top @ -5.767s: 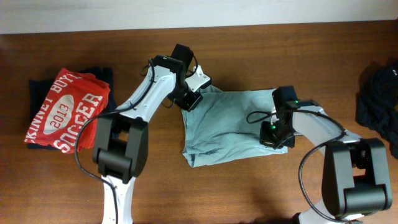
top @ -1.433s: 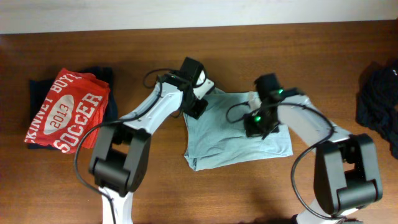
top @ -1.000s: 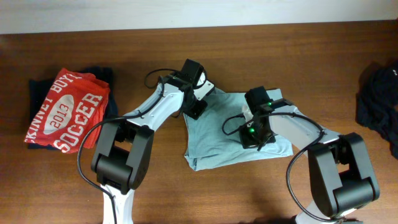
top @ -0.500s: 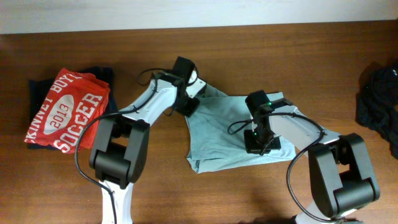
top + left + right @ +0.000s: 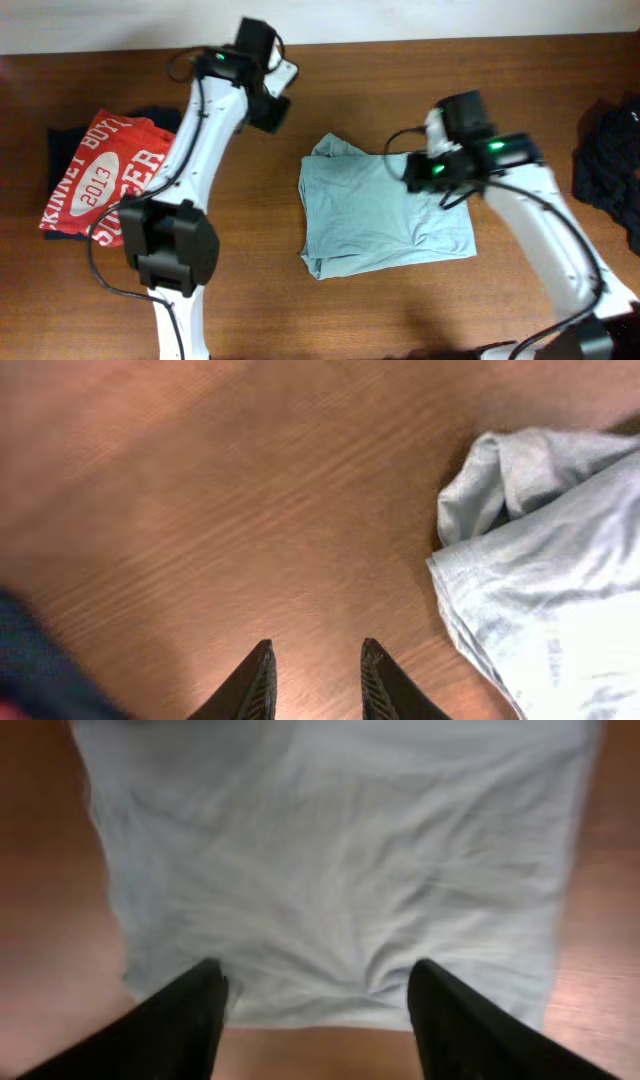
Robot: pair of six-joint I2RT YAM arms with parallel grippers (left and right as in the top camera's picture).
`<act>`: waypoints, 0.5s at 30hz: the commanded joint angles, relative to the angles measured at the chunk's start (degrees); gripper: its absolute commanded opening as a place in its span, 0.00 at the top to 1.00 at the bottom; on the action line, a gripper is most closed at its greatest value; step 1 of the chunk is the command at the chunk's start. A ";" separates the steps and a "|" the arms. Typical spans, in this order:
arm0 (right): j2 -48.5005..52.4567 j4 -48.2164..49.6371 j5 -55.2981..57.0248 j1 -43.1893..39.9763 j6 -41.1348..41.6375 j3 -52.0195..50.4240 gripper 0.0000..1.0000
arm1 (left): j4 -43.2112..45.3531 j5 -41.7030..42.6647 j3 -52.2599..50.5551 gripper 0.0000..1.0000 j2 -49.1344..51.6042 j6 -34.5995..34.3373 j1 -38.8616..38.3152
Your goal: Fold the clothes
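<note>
While the pale grey-blue t-shirt lay folded into a rough rectangle at the middle of the wooden table, neither arm had hold of it. Its far left corner was bunched into a small lump, and doubled layers showed along its near left edge.

The right gripper hung over the shirt's far right part with its fingers spread wide. Wrinkled cloth showed in the gap between them, and nothing was pinched. From overhead, that arm and its cable covered the shirt's far right corner.

The left gripper was off to the far left of the shirt, over bare wood. Its fingers stood a little apart with nothing between them. In its wrist view the bunched corner lay to the right, apart from the fingertips.

A red t-shirt with white lettering lay at the left end of the table on top of a dark navy garment. Both were well apart from the pale shirt, with open wood and the left arm's long white link between. A black garment was heaped at the right edge of the table, partly cut off by the frame and also well clear of the shirt. A dark blur filled the near left corner of the left wrist view; what it was could not be told.
</note>
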 commanded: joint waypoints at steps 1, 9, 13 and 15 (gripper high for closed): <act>0.48 -0.28 -8.02 -9.20 -1.95 0.98 0.35 | -3.91 -1.03 6.40 0.67 -4.87 -0.76 1.90; 9.35 -2.75 -23.54 -28.70 -12.61 0.98 0.22 | -13.42 -1.05 11.91 0.58 -12.52 -4.61 5.70; 16.85 -4.68 -27.06 -32.00 -20.85 0.96 0.22 | -15.87 -1.05 11.91 0.58 -16.28 -8.09 8.35; 21.03 -4.37 -27.45 -31.80 -21.33 0.96 0.23 | -17.09 -1.01 11.91 0.58 -17.90 -8.96 9.88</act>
